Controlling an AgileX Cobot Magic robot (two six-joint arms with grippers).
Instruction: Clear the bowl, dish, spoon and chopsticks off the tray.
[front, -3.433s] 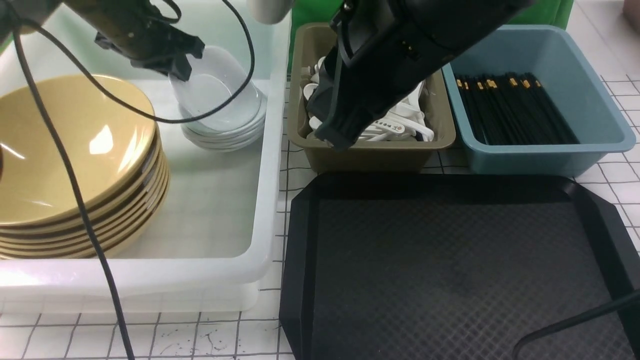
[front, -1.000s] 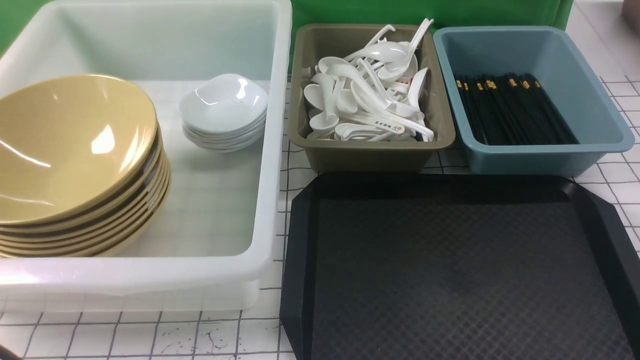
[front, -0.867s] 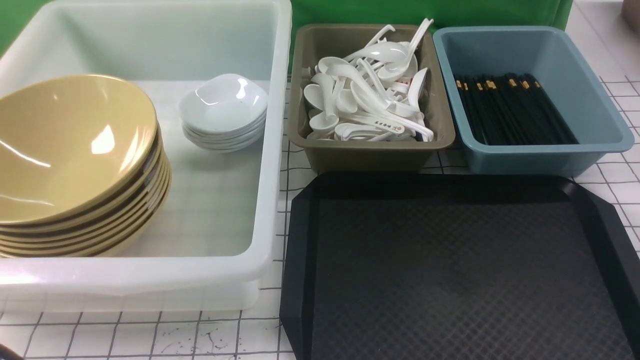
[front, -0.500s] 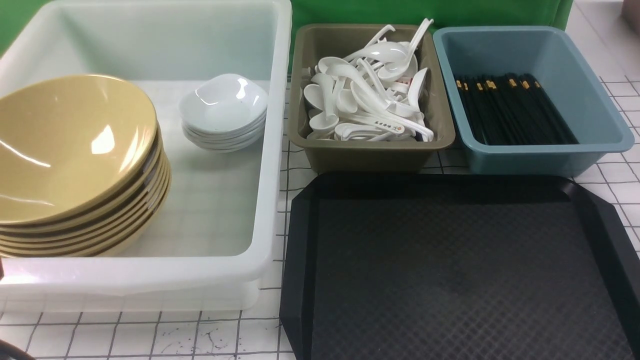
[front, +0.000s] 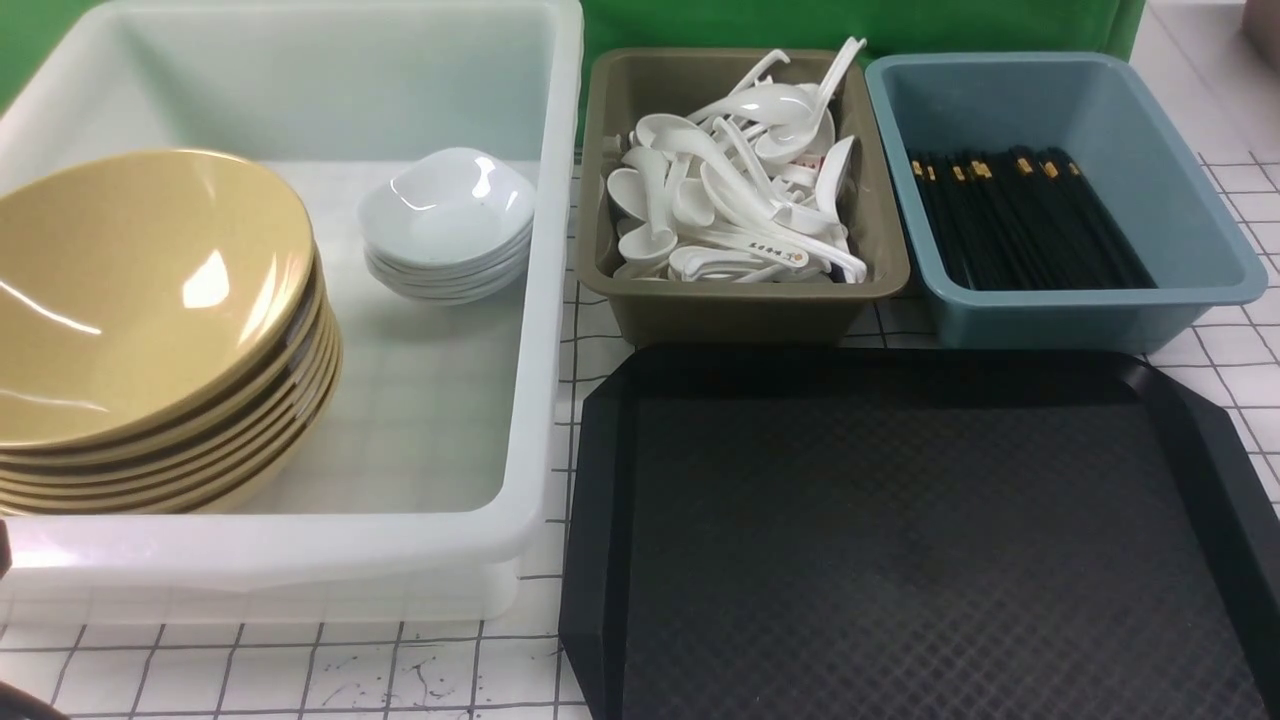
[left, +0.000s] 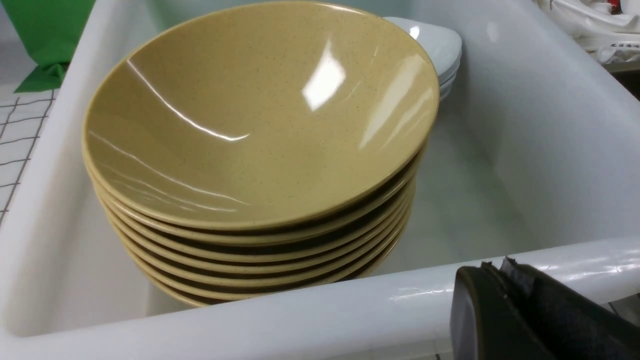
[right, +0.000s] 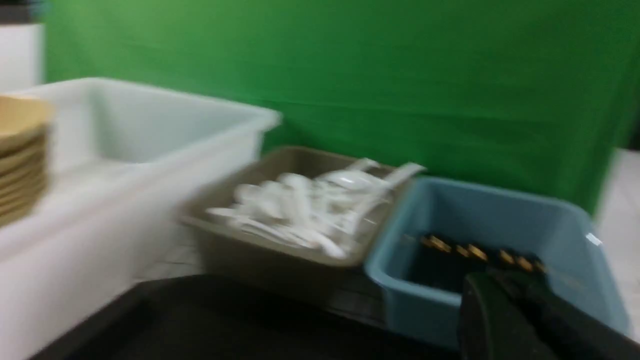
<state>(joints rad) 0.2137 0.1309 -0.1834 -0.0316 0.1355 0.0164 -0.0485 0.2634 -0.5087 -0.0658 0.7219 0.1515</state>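
The black tray (front: 900, 540) lies at the front right with nothing on it. The top yellow bowl (front: 140, 290) crowns a stack in the white tub (front: 545, 300), beside a stack of white dishes (front: 445, 205). White spoons (front: 735, 200) fill the olive bin, and black chopsticks (front: 1020, 215) lie in the blue bin. Neither gripper shows in the front view. In the left wrist view my left gripper (left: 495, 267) is shut and empty, just outside the tub's near rim (left: 300, 305), in front of the bowl stack (left: 260, 115). My right gripper (right: 492, 280) is shut and empty, held high in front of the tray, facing the blue bin (right: 500, 225).
The olive bin (front: 740, 300) and the blue bin (front: 1080, 310) stand side by side behind the tray. The white tub takes up the left half of the tiled table (front: 300, 670). A green backdrop (right: 350, 75) closes the far side. The right wrist view is blurred.
Both arms, which reached over the tub and the olive bin a few seconds ago, have pulled back out of the front view. The top white dish, tilted up in my left gripper then, now lies flat on its stack.
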